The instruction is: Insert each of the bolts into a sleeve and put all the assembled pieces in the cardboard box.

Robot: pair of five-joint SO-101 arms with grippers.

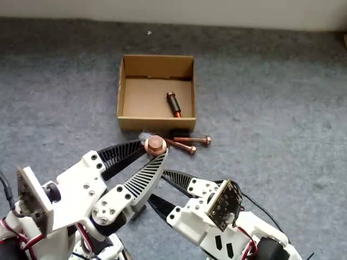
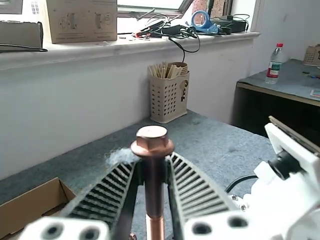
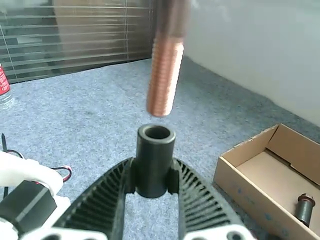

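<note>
My left gripper is shut on a copper bolt, held upright with its hex head on top, just in front of the cardboard box. My right gripper is shut on a black sleeve, held upright with its bore open upward. The bolt's threaded end hangs just above the sleeve's mouth, apart from it. In the high view the left gripper's fingers hide the sleeve. One assembled piece lies inside the box.
Two loose copper bolts lie on the grey carpet in front of the box, with a dark piece against the box wall. The right arm's body stands close beside the left gripper. Open carpet lies on both sides.
</note>
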